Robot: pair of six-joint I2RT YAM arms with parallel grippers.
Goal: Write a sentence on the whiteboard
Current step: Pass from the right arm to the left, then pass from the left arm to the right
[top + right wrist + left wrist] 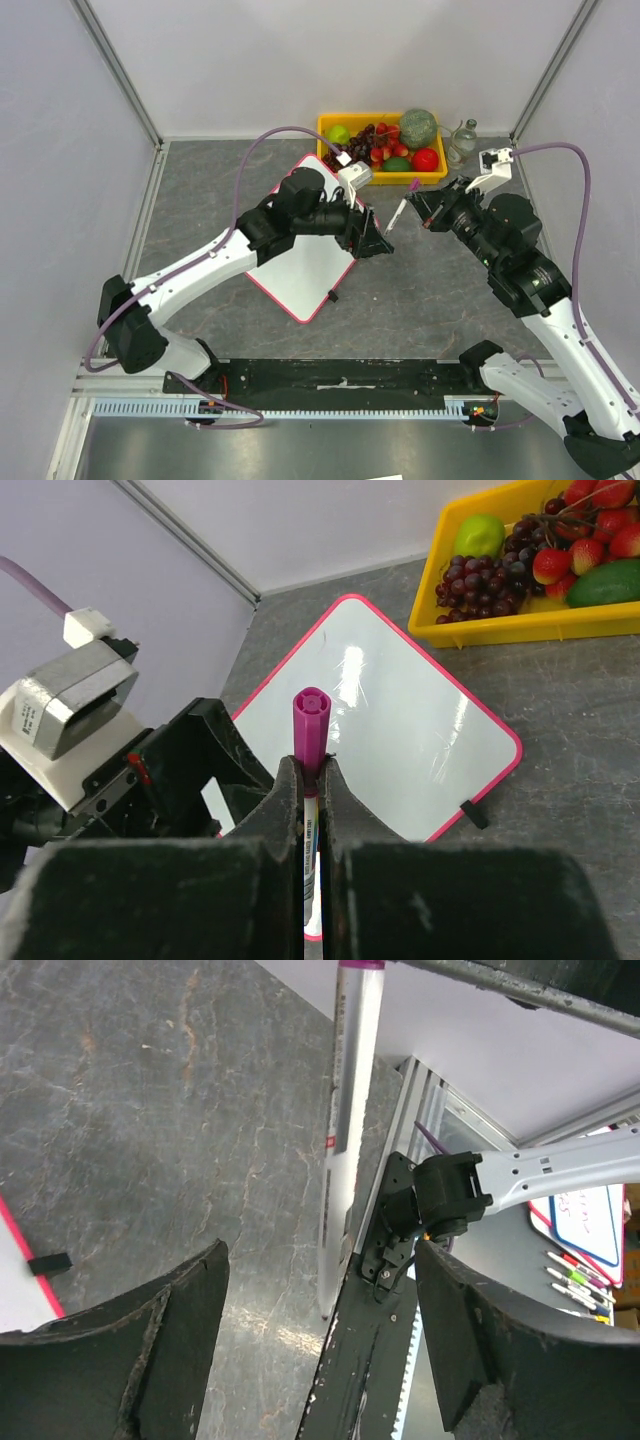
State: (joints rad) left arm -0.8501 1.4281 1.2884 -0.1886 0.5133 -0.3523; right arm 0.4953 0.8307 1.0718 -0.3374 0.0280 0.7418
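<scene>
Right tool [311, 780]: both fingers are closed tight on one marker [310, 715]. The magenta cap end stands out past the fingertips.

Left tool [318, 1260]: the fingers are spread apart with nothing between them. It faces the right tool, and the marker barrel stands just beyond its fingertips, not between them.

Whiteboard [400, 730]: lies flat on the counter [420, 290], set corner-on to the arms. From the right tool it is ahead and lower, on the far side of the marker. The left arm reaches across the board. The left tool hangs over bare counter just past the board edge that carries a black clip [48, 1263]. The visible face is white with a patch of glare. Whether the marker tip touches anything cannot be determined.

Count:
- Tools: two.
- Marker: one held, several more in the background.
- Whiteboard: one on the counter, with a pink-red rim; more in the background.
- Black clip: one in view.
- Yellow tray [328, 128]: one, beyond both tools against the far wall. It holds one bunch of dark grapes [485, 575] and other fruit.
- Glass bottle [465, 135]: one, just beside the tray.
</scene>
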